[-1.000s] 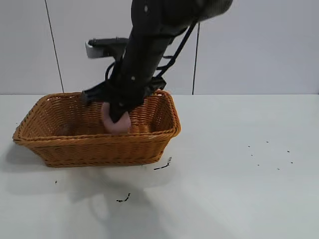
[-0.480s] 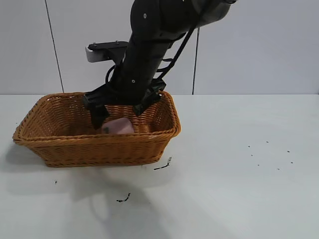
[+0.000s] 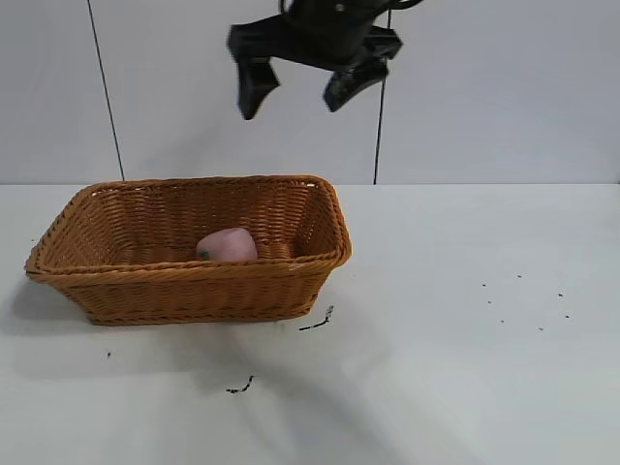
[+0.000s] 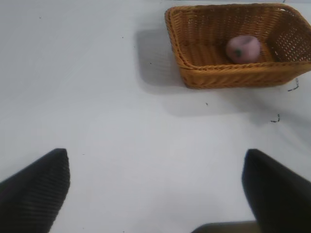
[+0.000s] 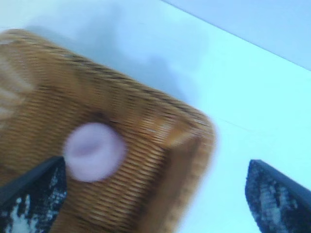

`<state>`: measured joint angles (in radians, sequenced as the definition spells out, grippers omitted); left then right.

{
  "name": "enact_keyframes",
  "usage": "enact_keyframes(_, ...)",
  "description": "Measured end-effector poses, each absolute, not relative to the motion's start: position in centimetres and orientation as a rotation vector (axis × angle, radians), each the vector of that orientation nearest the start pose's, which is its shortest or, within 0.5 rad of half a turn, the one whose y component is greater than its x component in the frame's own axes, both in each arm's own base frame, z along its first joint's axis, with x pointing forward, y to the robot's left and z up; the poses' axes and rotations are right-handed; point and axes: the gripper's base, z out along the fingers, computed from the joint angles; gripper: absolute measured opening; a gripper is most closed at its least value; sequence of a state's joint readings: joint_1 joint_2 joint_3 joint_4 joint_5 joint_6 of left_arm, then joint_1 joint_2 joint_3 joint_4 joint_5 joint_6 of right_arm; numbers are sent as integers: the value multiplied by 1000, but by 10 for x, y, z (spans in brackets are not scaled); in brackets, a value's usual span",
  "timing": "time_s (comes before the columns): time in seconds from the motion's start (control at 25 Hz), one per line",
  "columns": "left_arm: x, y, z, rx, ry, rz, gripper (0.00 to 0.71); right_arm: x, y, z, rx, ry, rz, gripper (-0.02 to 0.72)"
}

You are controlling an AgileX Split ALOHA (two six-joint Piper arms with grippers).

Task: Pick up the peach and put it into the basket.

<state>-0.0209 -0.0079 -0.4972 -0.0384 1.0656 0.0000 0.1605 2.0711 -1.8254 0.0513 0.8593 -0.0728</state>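
The pale pink peach point(image 3: 228, 245) lies inside the orange-brown wicker basket point(image 3: 184, 291), towards its right half, touching no gripper. My right gripper point(image 3: 295, 102) hangs high above the basket's right part, open and empty. In the right wrist view the peach point(image 5: 93, 151) sits on the basket's woven floor point(image 5: 160, 160), far below the open right gripper point(image 5: 156, 162). My left gripper point(image 4: 154, 155) is open and empty over bare table. From there the basket point(image 4: 233, 77) with the peach point(image 4: 242, 48) shows far off. The left arm is out of the exterior view.
The basket stands at the left of the white table point(image 3: 455, 368). Small black scraps point(image 3: 315, 323) lie just in front of it, and more point(image 3: 240, 387) nearer the front. Tiny dark specks point(image 3: 528, 300) dot the right side. A pale wall stands behind.
The right gripper opened and let go of the peach inside the basket, then rose well above it. The peach settled on the basket floor.
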Motion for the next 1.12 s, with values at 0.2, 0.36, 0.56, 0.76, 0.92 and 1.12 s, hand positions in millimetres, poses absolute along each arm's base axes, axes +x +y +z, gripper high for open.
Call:
enact_keyframes(0.2,-6,-3,276,23,2044,-59,693,463,8,254,-82,2647,44,696)
enact_keyframes(0.36,-6,-3,276,23,2044,-59,693,458,-10,252,-39,2713,30,696)
enact_keyframes(0.56,-6,-3,276,23,2044,-59,693,451,-3,249,-85,2790,43,696)
enact_keyframes(0.76,-6,-3,276,23,2044,-59,693,443,4,246,-153,2879,55,696)
enact_keyframes(0.92,-6,-3,276,23,2044,-59,693,439,4,245,-167,2928,63,696)
enact_keyframes(1.12,-6,-3,276,23,2044,-59,693,435,4,255,-120,2911,66,696)
